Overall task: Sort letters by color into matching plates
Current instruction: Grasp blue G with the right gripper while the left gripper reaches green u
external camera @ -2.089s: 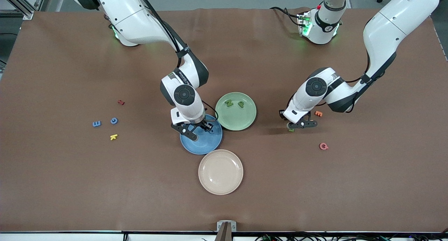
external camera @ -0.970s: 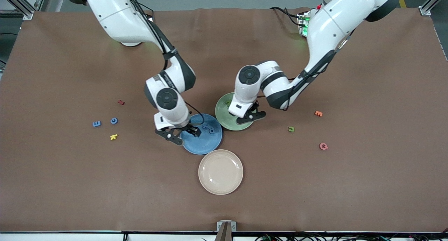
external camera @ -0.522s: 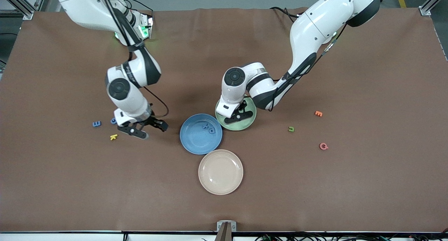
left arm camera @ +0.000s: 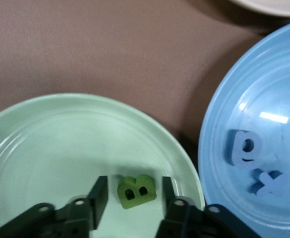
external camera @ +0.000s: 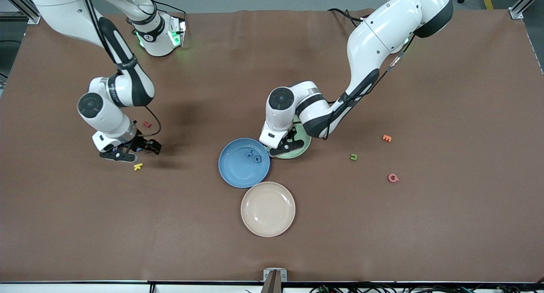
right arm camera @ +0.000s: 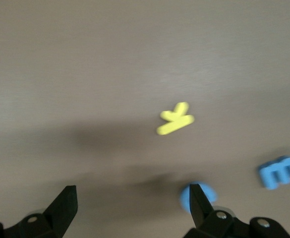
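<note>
green plate (external camera: 302, 150): mostly hidden by arm | blue E (right arm camera: 280, 172): blurred

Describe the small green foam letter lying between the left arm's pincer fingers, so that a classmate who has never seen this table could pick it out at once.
Start at the round pale green plate, which sits beside the round blue plate near the middle of the brown table. On it, close to the rim nearest the blue plate, lies a small green foam letter B, framed by the open left pincer. The two foam letters next door are blue and lie in the blue plate.

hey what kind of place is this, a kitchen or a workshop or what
Most likely a robotics lab, not a kitchen. Two white robot arms stand at a brown-covered table with an aluminium frame at its corners, and the plates hold foam letters, like the green letter B, not food.
</note>
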Controlling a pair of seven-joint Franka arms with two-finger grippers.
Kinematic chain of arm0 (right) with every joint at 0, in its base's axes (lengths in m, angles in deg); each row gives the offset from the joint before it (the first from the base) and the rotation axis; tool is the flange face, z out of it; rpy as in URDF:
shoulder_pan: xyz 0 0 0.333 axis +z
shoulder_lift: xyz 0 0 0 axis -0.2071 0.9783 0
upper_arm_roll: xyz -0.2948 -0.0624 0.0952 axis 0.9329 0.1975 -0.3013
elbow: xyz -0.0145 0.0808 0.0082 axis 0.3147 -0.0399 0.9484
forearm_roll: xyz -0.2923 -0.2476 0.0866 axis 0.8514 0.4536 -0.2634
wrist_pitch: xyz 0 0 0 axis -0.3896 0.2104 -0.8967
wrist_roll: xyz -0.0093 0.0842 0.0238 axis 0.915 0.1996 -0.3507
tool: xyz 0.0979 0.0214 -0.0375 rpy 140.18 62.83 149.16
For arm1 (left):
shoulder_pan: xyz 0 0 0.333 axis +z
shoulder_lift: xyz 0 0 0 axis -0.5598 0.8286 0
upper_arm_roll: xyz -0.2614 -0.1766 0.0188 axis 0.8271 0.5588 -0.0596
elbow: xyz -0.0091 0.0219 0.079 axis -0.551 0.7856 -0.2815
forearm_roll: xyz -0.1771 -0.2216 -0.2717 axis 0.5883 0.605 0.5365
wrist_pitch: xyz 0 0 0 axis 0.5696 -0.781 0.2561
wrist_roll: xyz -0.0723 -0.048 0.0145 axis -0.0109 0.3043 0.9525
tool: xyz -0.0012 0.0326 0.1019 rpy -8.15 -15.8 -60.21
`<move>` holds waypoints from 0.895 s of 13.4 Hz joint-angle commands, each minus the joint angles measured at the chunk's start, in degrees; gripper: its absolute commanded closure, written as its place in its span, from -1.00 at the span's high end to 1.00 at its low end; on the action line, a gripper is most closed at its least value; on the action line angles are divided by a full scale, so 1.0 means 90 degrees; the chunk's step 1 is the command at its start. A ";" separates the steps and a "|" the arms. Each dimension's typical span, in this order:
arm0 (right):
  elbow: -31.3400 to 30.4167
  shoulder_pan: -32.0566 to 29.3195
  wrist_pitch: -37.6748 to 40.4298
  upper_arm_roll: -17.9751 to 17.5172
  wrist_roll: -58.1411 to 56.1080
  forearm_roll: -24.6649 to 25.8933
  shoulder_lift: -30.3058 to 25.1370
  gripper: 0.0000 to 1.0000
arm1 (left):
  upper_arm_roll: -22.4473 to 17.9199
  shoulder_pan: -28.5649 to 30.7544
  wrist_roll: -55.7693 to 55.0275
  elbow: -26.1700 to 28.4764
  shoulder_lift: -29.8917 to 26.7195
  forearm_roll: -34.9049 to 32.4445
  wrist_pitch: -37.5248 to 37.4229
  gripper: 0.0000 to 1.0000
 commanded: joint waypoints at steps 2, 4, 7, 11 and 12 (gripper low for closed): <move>-0.0211 -0.0549 -0.0361 -0.0131 -0.0721 0.0066 0.0061 1.00 | -0.0021 0.0113 0.0096 -0.0030 -0.0255 0.0076 -0.0186 0.97; -0.0211 -0.0705 -0.0527 -0.0131 -0.0956 0.0066 0.0256 1.00 | 0.0163 0.0473 0.0328 0.0271 -0.0489 0.0076 -0.0187 0.97; -0.0221 -0.0735 -0.0528 -0.0141 -0.0957 0.0066 0.0413 1.00 | 0.1001 0.1633 0.1081 0.0886 -0.0715 0.0076 -0.0196 0.97; -0.0260 -0.0726 -0.0508 -0.0141 -0.0947 0.0056 0.0482 0.94 | 0.1590 0.2808 0.1881 0.1736 -0.1241 -0.0031 -0.0538 0.97; -0.0260 -0.0716 -0.0508 -0.0141 -0.0947 0.0056 0.0482 0.81 | 0.1590 0.3022 0.2057 0.1970 -0.1417 -0.0041 -0.0538 0.97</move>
